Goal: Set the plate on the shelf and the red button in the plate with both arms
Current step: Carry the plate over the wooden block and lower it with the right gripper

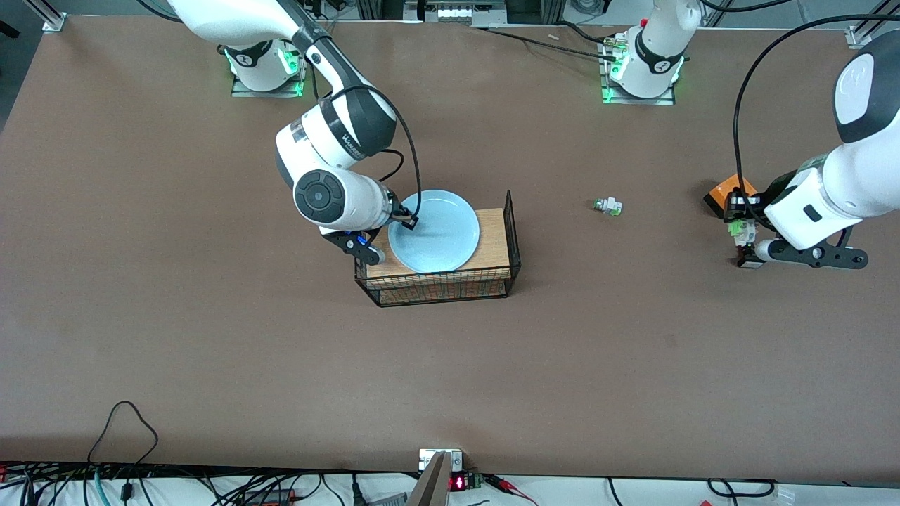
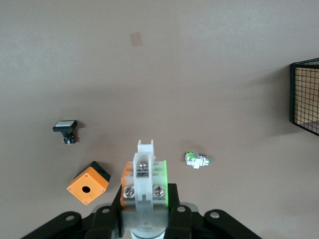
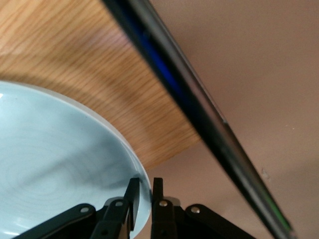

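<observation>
The pale blue plate (image 1: 439,232) (image 3: 60,164) lies flat on the wooden top of the wire basket (image 1: 450,288) in the middle of the table. My right gripper (image 1: 406,221) (image 3: 145,191) is at the plate's edge toward the right arm's end. One finger sits on each side of the rim, with a slim gap at the outer finger. My left gripper (image 1: 745,242) (image 2: 144,199) hangs over the left arm's end of the table. It is shut on the red button (image 1: 738,228) (image 2: 144,174), a white module with a green tab. The red cap is hidden.
An orange box (image 1: 728,193) (image 2: 88,182) sits on the table just under the left arm. A white-green module (image 1: 608,206) (image 2: 197,160) lies between that box and the basket. A black button with a white face (image 2: 66,128) lies near the orange box.
</observation>
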